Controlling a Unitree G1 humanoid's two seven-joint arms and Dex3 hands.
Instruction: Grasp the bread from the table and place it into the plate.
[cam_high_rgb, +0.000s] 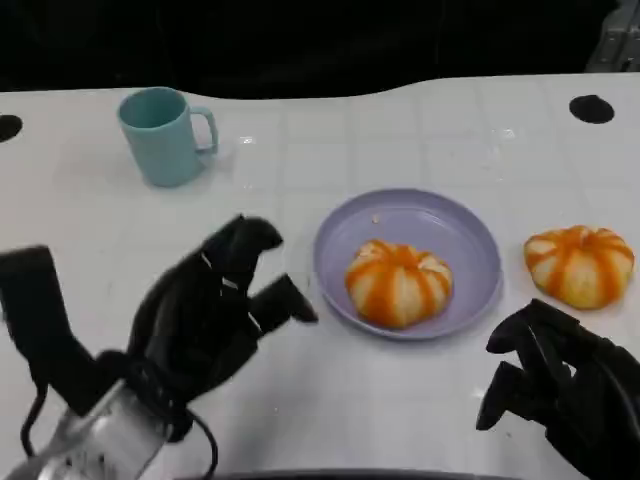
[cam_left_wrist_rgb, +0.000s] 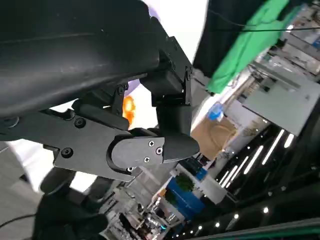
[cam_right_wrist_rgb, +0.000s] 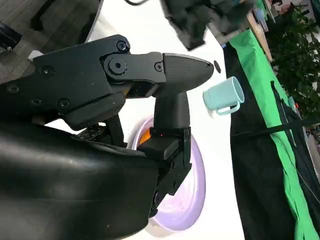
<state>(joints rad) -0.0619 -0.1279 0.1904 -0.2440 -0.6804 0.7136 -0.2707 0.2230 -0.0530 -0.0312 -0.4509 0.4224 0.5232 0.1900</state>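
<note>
Left robot hand (cam_high_rgb: 215, 305): raised over the near-left part of the bench (cam_high_rgb: 400, 130), fingers nearly closed, holding nothing; it sits just left of the plate (cam_high_rgb: 470, 240), apart from it.

Right robot hand (cam_high_rgb: 555, 380): low at the near-right edge, fingers loosely curled yet apart, nothing held; placed just in front of the loose bread, probably ready to reach for it.

Bread, 2 pieces, round, orange-and-cream striped. Piece 1 (cam_high_rgb: 399, 283): lying inside the lavender plate, toward its near side, so judged already delivered. Piece 2 (cam_high_rgb: 579, 264): on the bench just right of the plate, not touching it, not yet grasped.

Teal mug (cam_high_rgb: 163, 135): upright, far left, well apart from everything.
</note>
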